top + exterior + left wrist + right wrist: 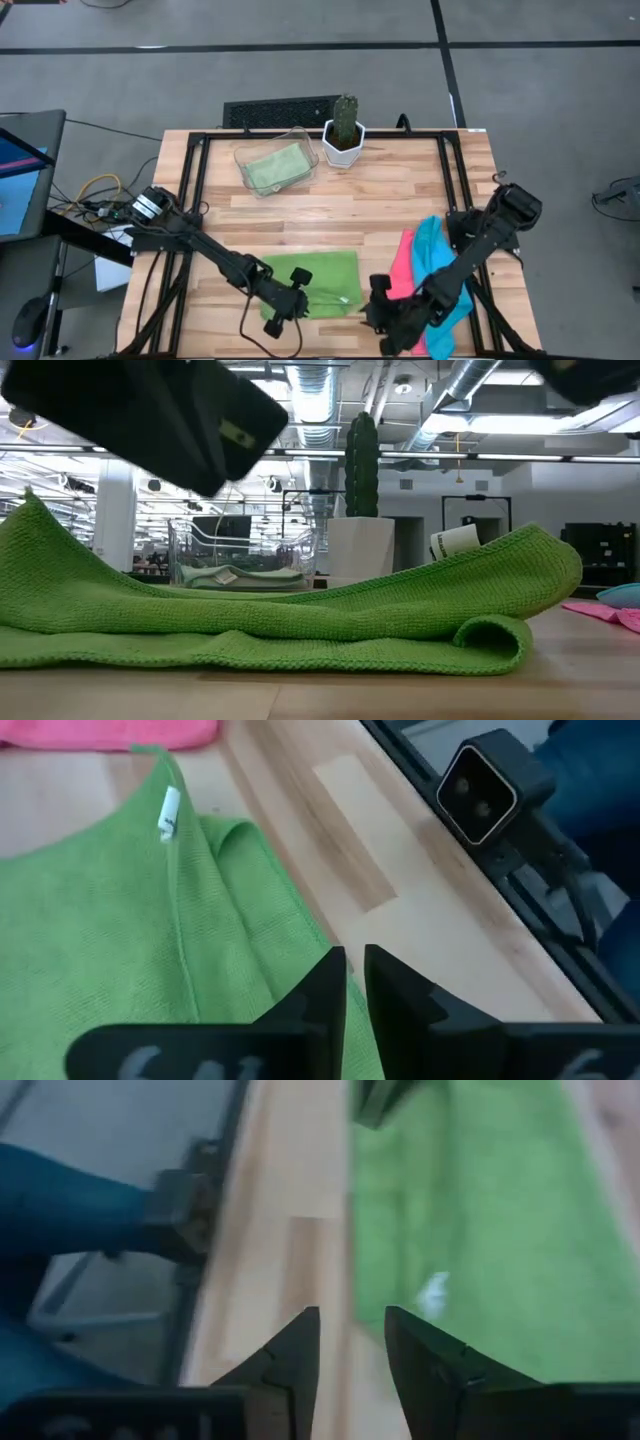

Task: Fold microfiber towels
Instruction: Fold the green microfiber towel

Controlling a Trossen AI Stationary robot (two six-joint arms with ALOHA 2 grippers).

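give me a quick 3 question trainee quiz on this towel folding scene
1. True or false: the clear tray holds a pale green towel.
2. Which towel lies between the left gripper and right gripper? A pink B bright green C cyan
3. Fill in: the white pot holds a ____.

Key: 1 true; 2 B, the bright green towel; 3 cactus.
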